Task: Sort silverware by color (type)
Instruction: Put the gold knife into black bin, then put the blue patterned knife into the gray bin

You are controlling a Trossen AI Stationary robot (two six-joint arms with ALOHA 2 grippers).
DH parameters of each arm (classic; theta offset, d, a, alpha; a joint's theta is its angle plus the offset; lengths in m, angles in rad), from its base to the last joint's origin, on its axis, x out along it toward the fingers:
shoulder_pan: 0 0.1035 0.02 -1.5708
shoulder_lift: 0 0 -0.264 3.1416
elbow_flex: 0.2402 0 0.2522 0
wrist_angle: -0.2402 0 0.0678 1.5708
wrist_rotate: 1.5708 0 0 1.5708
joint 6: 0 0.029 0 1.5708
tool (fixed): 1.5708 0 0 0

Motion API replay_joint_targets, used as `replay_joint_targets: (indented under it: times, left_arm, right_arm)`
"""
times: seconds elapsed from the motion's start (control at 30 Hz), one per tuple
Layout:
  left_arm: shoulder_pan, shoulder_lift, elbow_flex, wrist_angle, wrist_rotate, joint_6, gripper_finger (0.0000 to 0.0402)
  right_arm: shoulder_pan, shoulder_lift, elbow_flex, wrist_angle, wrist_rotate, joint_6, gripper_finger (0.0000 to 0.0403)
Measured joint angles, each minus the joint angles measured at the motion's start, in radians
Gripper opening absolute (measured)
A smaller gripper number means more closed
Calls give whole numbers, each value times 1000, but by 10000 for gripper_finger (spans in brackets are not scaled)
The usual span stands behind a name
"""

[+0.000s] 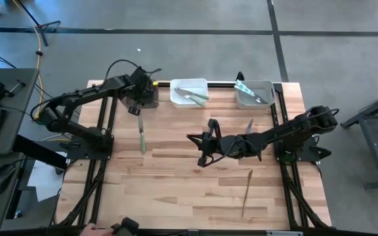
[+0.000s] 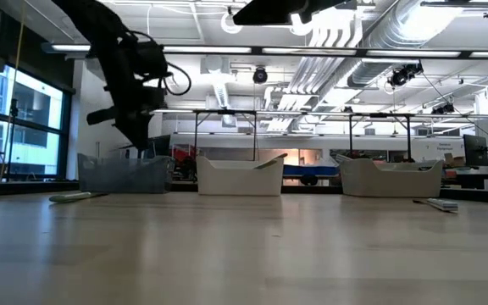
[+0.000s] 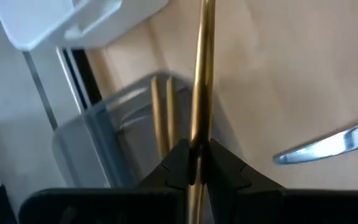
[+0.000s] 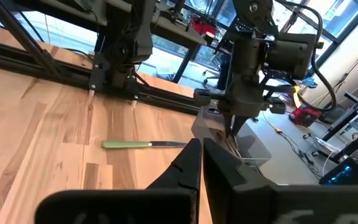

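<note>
At the far left of the table the left gripper (image 1: 138, 110) hangs over the dark bin (image 1: 146, 96), its fingers pinched on a bronze-handled piece (image 3: 202, 81) held upright, so it looks ready to drop in beside the two bronze pieces (image 3: 165, 118) already lying there. Just nearer on the wood lies a green-handled knife (image 1: 141, 139), beside that gripper but not touched by it. The white bin (image 1: 189, 92) in the middle of the far edge holds green-handled pieces, and the grey bin (image 1: 254, 95) to its right holds blue-handled ones, so each colour has its own bin. The right gripper (image 1: 202, 141) sits over mid-table, fingers closed together and holding nothing. One brown piece (image 1: 247, 190) lies near the front right, well apart from it.
</note>
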Motion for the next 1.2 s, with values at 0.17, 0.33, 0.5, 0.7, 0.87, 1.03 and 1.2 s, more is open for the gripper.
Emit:
replay_joint_targets:
  times: [0.17, 0.33, 0.5, 0.7, 0.87, 1.03, 1.2]
  left_arm:
    - [64, 35, 0, 19, 40, 25, 19]
    - [98, 55, 0, 48, 61, 29, 19]
    - [101, 69, 0, 70, 60, 12, 48]
    - [101, 76, 0, 83, 60, -17, 68]
    - [77, 58, -2, 83, 28, -54, 64]
    - [13, -56, -2, 83, 21, -130, 45]
    - [-118, -180, -2, 22, 59, -263, 11]
  right_arm:
    - [0, 0, 0, -2, 0, -2, 0]
    - [0, 0, 0, -3, 0, -4, 0]
    - [0, 1, 0, -7, -1, -4, 0]
    - [0, 1, 0, -8, -1, -4, 0]
    - [0, 1, 0, -32, -1, -4, 0]
    - [8, -23, 0, -129, -2, 27, 0]
    - [35, -90, 1, -414, -2, 185, 0]
